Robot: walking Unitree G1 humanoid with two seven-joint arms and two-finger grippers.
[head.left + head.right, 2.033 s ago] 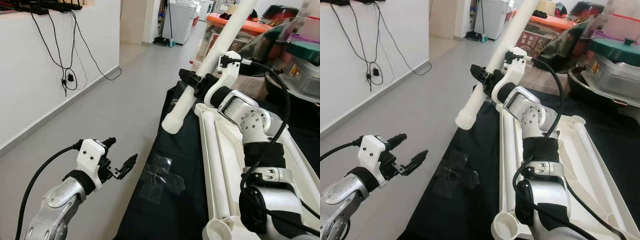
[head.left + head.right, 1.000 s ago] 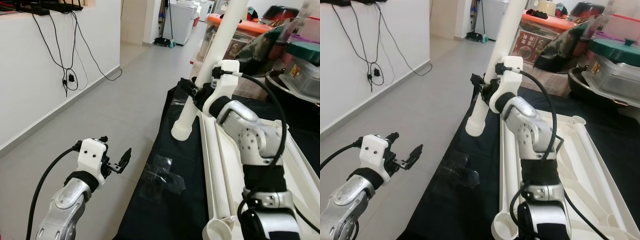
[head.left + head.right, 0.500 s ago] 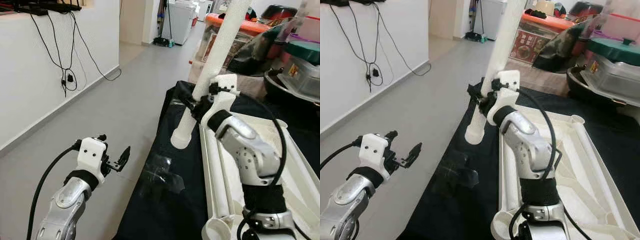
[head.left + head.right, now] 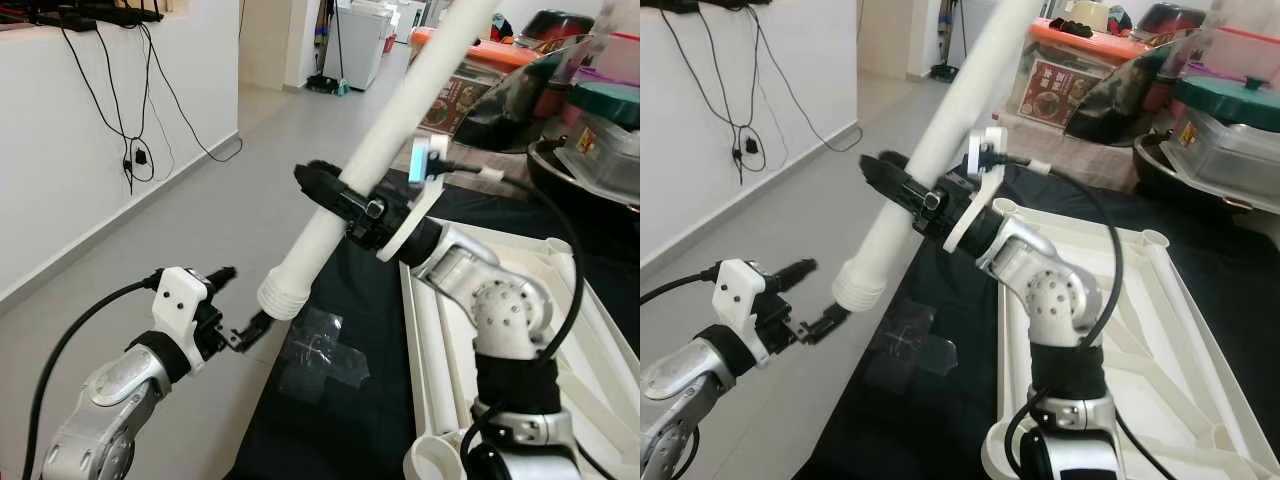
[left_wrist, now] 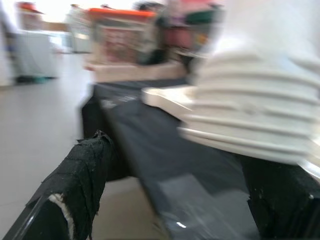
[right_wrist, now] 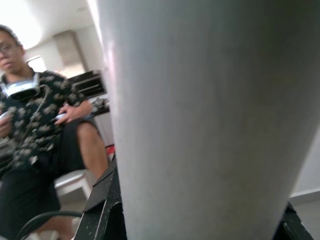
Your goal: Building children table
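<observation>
A long white table leg (image 4: 400,95) slants from the upper right down to its ribbed threaded end (image 4: 285,293), which hangs over the floor left of the table. My right gripper (image 4: 338,197) is shut on the leg's lower part; the leg (image 6: 210,125) runs close between its black fingers (image 6: 102,205). My left gripper (image 4: 243,312) is open just below and left of the threaded end (image 5: 255,115), which looms ahead over its right finger. The upturned white tabletop (image 4: 435,340) lies on a black cloth (image 4: 350,420).
A crumpled clear plastic bag (image 4: 320,358) lies on the cloth near its left edge. Bare grey floor (image 4: 220,200) stretches left to a white wall with hanging cables (image 4: 130,150). Storage boxes and pots (image 4: 590,110) crowd the back right. A seated person (image 6: 35,150) faces the right wrist camera.
My right arm has swung the leg so its threaded end dropped down and left, off the table edge. My left gripper is now just under that end.
</observation>
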